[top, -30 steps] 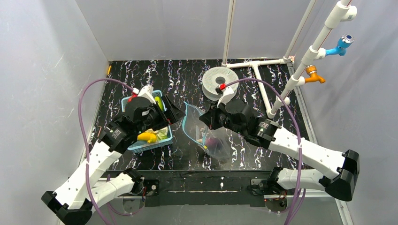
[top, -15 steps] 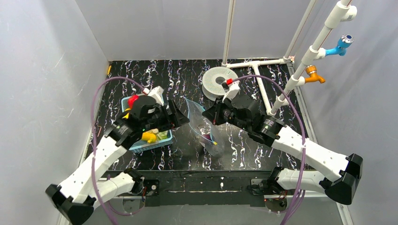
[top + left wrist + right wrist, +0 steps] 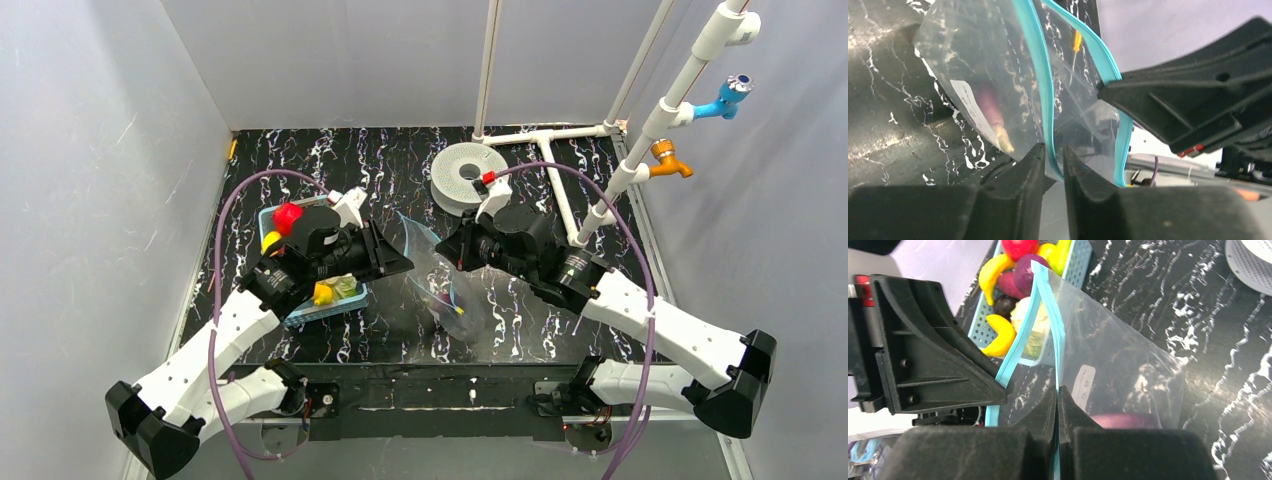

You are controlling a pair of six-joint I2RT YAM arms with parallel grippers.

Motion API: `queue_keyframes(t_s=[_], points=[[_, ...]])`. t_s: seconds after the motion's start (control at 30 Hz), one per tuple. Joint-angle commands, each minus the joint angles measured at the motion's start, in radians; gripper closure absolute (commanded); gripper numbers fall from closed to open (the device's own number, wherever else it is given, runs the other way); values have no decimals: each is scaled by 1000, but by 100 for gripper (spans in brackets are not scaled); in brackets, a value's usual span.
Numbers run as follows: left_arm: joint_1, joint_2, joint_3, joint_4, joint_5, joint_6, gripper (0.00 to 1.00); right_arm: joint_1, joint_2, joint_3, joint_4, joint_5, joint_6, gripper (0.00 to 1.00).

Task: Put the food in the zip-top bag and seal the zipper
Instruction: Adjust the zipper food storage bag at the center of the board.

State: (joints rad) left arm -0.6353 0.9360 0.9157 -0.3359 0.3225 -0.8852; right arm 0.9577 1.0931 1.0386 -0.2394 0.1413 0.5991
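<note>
Black, white-veined marble-pattern bench [image 3: 400, 170], grey walls around.

1. Clear crinkly zip-top bag [image 3: 447, 290]: hangs between the two tools, mouth parted.
2. Blue plastic lattice basket [image 3: 1075, 265]: behind the left tool, apart from the bag.
3. Left tool [image 3: 1050, 162]: pinched on one lip of the mouth.
4. Right tool [image 3: 1058, 400]: clenched on the opposite lip.
5. Purple glossy toy eggplant [image 3: 1120, 420]: inside the bag, just below the right tool.
6. Yellow toy banana [image 3: 1003, 335], red round toy fruit [image 3: 1018, 246], and others: in the basket.
7. Light-blue zipper strip [image 3: 1035, 75]: both halves gripped, apart, unsealed.

Status, judged: early. At least one piece is bagged, while most food is not yet loaded and sealing is not yet begun.
</note>
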Motion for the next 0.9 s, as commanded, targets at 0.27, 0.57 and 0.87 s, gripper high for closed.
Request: queue_keyframes(t_s=[0.27,0.57,0.87], points=[[-63,-20,154,66,67,-34,100,9,-64,151,-164,132,-68,99],[-55,102,136,-100,-40,-45,100,-66,85,103,-169,77,-42,99],[-56,36,291,-71,-44,58,100,-69,4,170,-141,115,-155,99]])
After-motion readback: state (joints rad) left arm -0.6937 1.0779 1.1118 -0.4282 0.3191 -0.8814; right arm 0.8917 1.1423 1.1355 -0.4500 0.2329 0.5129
